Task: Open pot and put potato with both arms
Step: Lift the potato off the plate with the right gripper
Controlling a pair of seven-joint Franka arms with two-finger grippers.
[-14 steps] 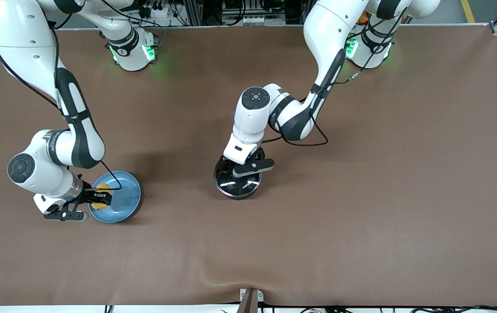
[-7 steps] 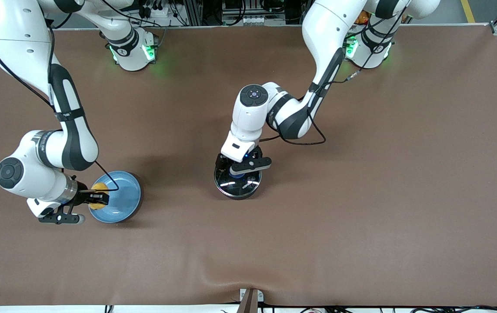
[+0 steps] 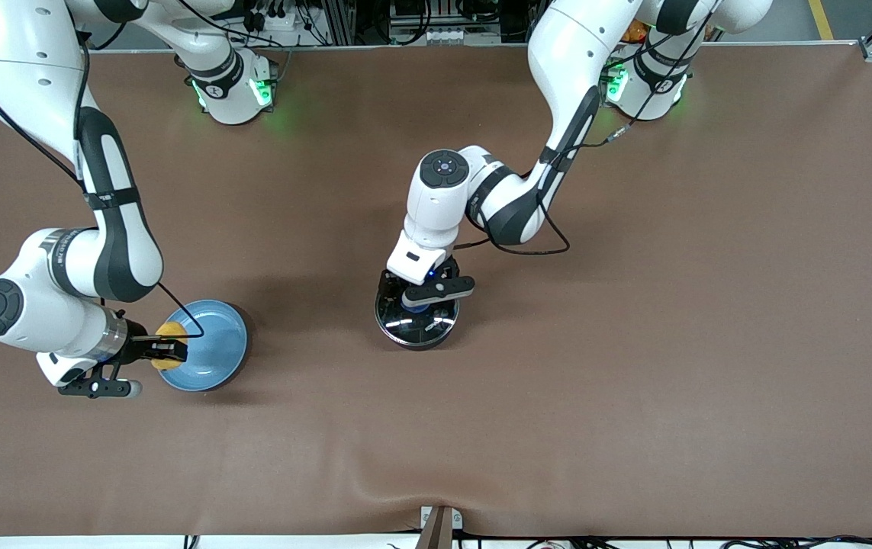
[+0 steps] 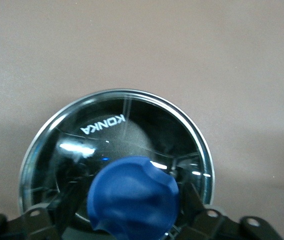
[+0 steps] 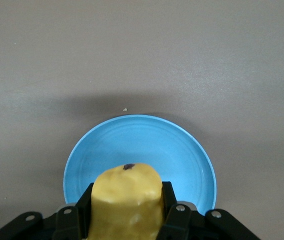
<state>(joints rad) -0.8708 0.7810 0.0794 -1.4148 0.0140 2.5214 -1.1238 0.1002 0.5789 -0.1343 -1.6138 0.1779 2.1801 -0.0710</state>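
Right wrist view shows the right gripper point(image 5: 126, 212), jaws clenched on the potato point(image 5: 126, 200), raised over the blue plate point(image 5: 182, 150). Well apart from that plate on the desk point(image 3: 634, 343), the left gripper point(image 3: 422, 293) starts to close around the lid knob point(image 4: 134, 200) of the pot point(image 3: 416, 316). A slack grip could drop the potato or tilt the lid.
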